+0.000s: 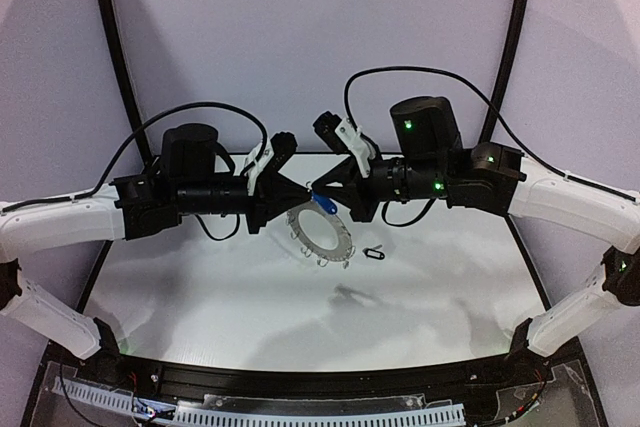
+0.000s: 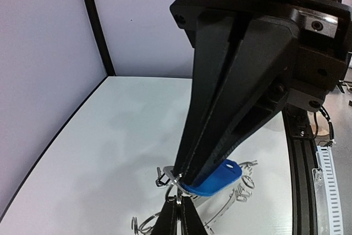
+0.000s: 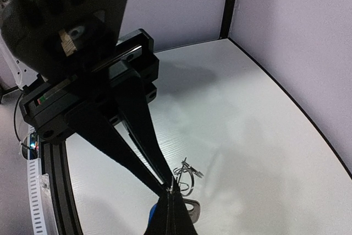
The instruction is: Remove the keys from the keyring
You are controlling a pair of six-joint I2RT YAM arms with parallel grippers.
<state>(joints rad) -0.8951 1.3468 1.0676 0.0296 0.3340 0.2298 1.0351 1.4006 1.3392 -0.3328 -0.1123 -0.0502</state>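
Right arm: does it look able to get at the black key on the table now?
Likely yes: the black key lies uncovered near the right gripper, nothing between. But that gripper looks shut on the blue key, so it must let go first.

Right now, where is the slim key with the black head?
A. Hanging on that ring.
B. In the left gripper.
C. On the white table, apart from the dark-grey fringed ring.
C: the black-headed key lies alone on the white table, beside the dark-grey fringed keyring.
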